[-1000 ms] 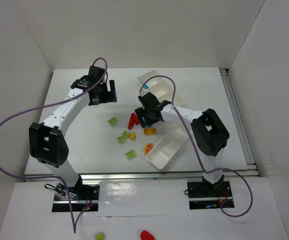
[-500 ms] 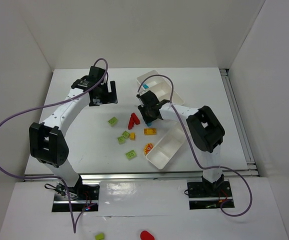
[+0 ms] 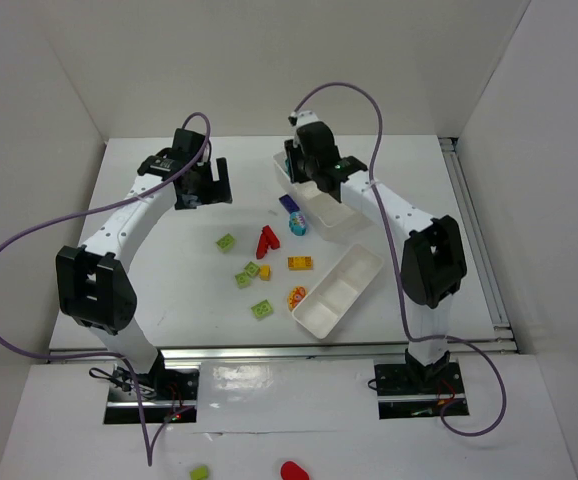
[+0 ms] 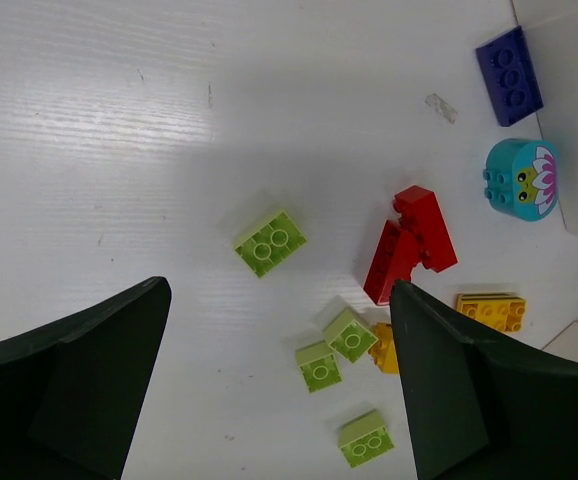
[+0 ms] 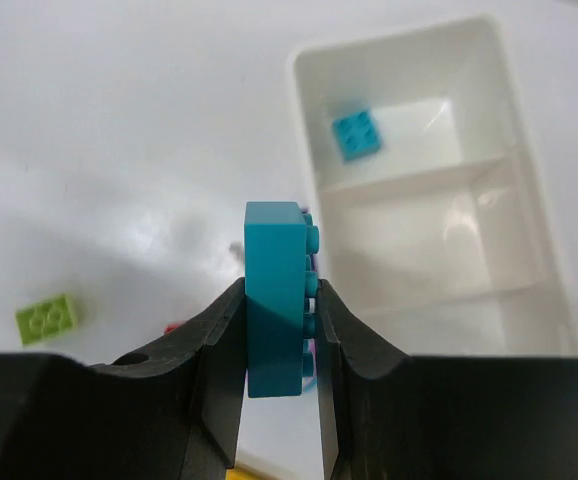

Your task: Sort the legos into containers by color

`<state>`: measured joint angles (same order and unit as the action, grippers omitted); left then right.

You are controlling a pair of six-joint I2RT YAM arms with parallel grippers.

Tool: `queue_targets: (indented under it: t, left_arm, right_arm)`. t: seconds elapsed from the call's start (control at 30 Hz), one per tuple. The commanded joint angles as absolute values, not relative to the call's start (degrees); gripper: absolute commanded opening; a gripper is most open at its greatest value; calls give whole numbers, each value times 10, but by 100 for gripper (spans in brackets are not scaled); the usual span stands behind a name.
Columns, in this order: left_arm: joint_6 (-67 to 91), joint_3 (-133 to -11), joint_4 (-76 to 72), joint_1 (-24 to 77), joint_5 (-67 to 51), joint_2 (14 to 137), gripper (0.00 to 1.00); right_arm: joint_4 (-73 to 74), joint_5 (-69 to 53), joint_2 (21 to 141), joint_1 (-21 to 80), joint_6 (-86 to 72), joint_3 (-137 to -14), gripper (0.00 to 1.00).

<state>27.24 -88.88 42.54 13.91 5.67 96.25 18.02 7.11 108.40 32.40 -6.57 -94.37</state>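
tabletop: white; everything I am working with sits around its middle and right half.
left arm: reaches from the near-left corner toward the far edge, left of centre.
right arm: stretches from the near-right corner to the far edge, near the middle.
far tray: white with dividers, by the far edge just right of centre. I see a second teal brick lying in its end compartment.
near tray: white, lying slantwise toward the near edge, right of centre.
left fingers: spread wide apart, above the loose bricks.
right fingers: clamped on a teal brick, which is held on edge, studs turned toward the far tray, raised beside that tray's corner.
red bricks: two, tipped over and touching, at the middle of the tabletop.
teal round piece: flower print, just beside the far tray's long side.
purple brick: near the round piece, on its far-edge side.
orange-yellow bricks: one flat between the red bricks and the near tray, and a smaller one just beside a lime one.
lime bricks: four, scattered from left of the red bricks toward the near edge.
red-and-yellow piece: just beside the near tray's near end; I cannot make out its shape.
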Motion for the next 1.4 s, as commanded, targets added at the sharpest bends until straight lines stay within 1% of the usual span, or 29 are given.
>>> queue_targets:
  t: [0.0, 0.13, 0.33, 0.37, 0.4, 0.5, 0.53, 0.57, 0.6, 0.63, 0.67, 0.7, 0.73, 0.77, 0.8, 0.83, 0.9, 0.93, 1.03, 1.13, 1.2, 1.3, 1.37]
  left_arm:
    - [267, -909, 435, 134, 53, 955, 100]
    - [262, -904, 441, 134, 53, 955, 100]
    - [257, -904, 446, 129, 53, 961, 100]
    - [251, -904, 446, 129, 53, 961, 100]
    - [251, -904, 446, 129, 53, 966, 100]
    - [240, -918, 452, 129, 53, 971, 100]
    - [240, -918, 459, 129, 53, 971, 100]
    - [240, -918, 459, 129, 53, 971, 100]
    - [240, -918, 459, 129, 53, 971, 100]
    - [240, -918, 459, 129, 53, 965, 100]
    - [240, -918, 459, 129, 53, 965, 100]
    - [240, -918, 459, 129, 53, 965, 100]
    - [240, -918, 459, 129, 53, 965, 100]
    - [240, -918, 459, 129, 53, 965, 100]
    - [240, -912, 459, 129, 53, 965, 100]
    - [240, -912, 459, 129, 53, 965, 100]
    - [240, -912, 459, 129, 69, 965, 100]
    - [240, -912, 459, 129, 76, 965, 100]
    - [245, -907, 459, 129, 87, 952, 100]
    - [250, -907, 459, 129, 87, 952, 100]
    - [250, -902, 459, 129, 87, 952, 100]
    - [256, -897, 459, 129, 81, 952, 100]
    - [256, -896, 459, 129, 81, 947, 100]
  right_arm:
    - [168, 109, 1141, 304, -68, -1027, 24]
    - [173, 134, 1226, 282, -73, -1114, 24]
    - [143, 134, 1296, 265, -73, -1197, 26]
    - [136, 134, 1317, 259, -80, -1206, 30]
    - [136, 134, 1331, 259, -80, -1238, 37]
    - [189, 128, 1380, 249, -95, -1319, 71]
    - [194, 128, 1380, 249, -95, -1337, 72]
    - [194, 122, 1358, 249, -95, -1311, 72]
    - [183, 122, 1337, 257, -95, -1310, 72]
    - [176, 130, 1312, 265, -95, -1249, 72]
    - [169, 136, 1259, 271, -95, -1211, 72]
    - [164, 141, 1230, 277, -95, -1173, 72]
    - [158, 142, 1203, 293, -106, -1099, 72]
    - [158, 142, 1154, 301, -121, -1065, 72]
    - [158, 142, 1131, 310, -127, -1030, 72]
    - [163, 135, 1110, 321, -132, -963, 72]
    - [163, 129, 1054, 353, -137, -899, 72]
    - [163, 129, 1040, 362, -145, -847, 72]
    - [163, 119, 1000, 381, -173, -771, 72]
    - [163, 99, 995, 381, -196, -744, 71]
    - [163, 84, 1024, 387, -202, -737, 71]
    - [195, 104, 1070, 387, -208, -777, 71]
    - [195, 110, 1081, 387, -208, -782, 74]
